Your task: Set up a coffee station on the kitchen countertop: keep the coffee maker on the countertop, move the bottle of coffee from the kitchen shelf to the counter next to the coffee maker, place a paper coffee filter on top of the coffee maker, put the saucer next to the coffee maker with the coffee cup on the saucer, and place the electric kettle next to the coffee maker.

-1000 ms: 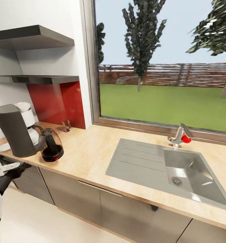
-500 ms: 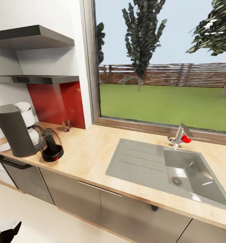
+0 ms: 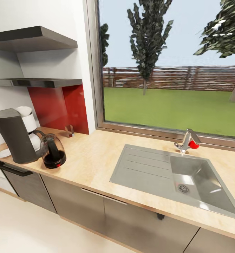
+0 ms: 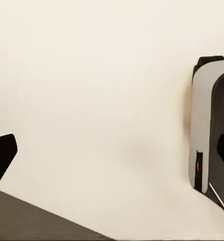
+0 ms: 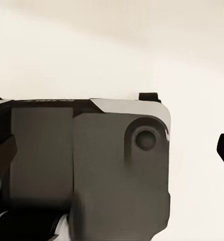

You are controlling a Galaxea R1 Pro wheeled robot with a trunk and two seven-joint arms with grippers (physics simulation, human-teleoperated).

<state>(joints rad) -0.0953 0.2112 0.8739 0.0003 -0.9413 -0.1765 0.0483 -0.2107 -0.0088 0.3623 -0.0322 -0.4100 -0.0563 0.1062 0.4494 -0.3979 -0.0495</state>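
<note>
The light tan wood-look kitchen countertop carries the tall grey coffee maker at its left end. The round-bellied dark-tinted glass electric kettle stands touching or just beside the coffee maker. A small clear object sits near the red backsplash. A white plate edge shows behind the coffee maker. The two glossy black wall shelves hang above. A steel sink lies well apart. How far either gripper stands open cannot be told; the wrist views show pale floor and robot body.

Large window onto lawn and trees; red splashback, steel sink, cream floor
</note>
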